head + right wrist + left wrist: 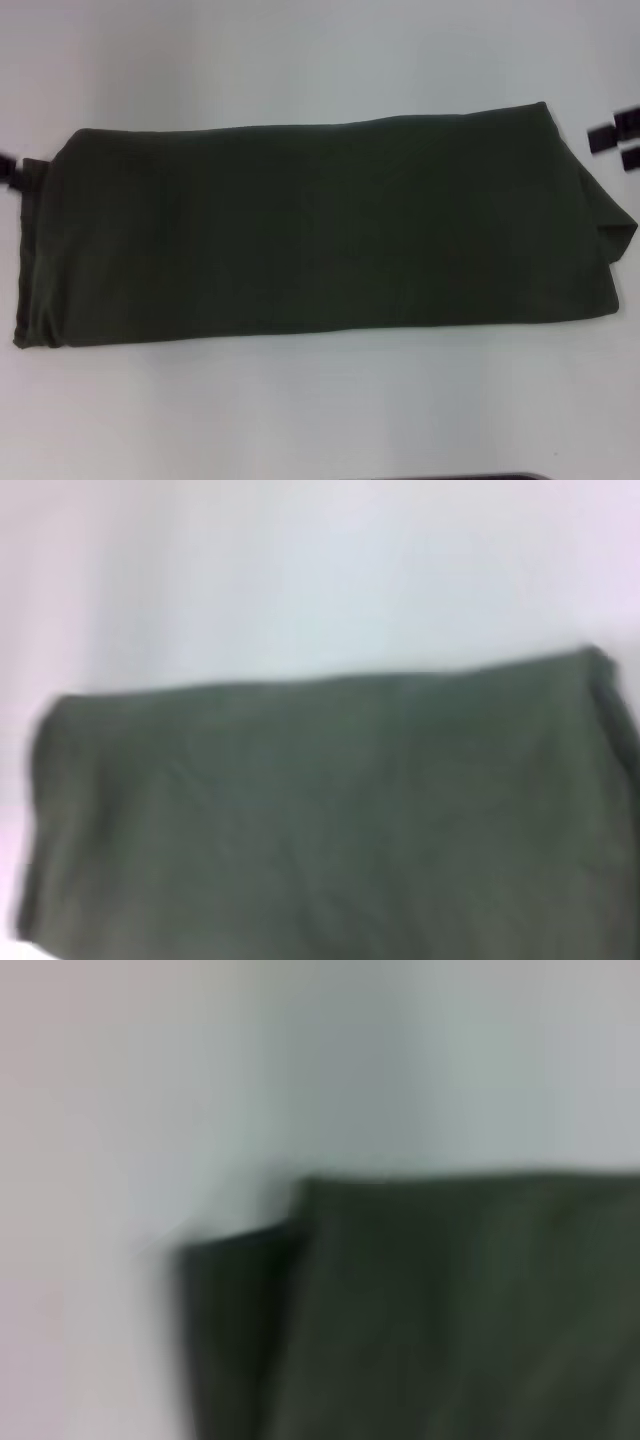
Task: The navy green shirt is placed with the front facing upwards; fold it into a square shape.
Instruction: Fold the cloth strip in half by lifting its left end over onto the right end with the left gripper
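Note:
The navy green shirt (pixel 320 230) lies flat on the white table (pixel 320 410), folded into a long band running left to right with plain green cloth facing up. No lettering shows. My left gripper (pixel 8 168) peeks in at the picture's left edge, right beside the shirt's left end. Off the shirt's upper right corner, my right gripper (pixel 617 148) is open and holds no cloth. The left wrist view shows one layered corner of the shirt (pixel 450 1310). The right wrist view shows a broad stretch of the shirt (pixel 320 820) over the table.
White table surface (pixel 300 60) surrounds the shirt on all sides. A dark edge (pixel 460 477) shows at the bottom of the head view.

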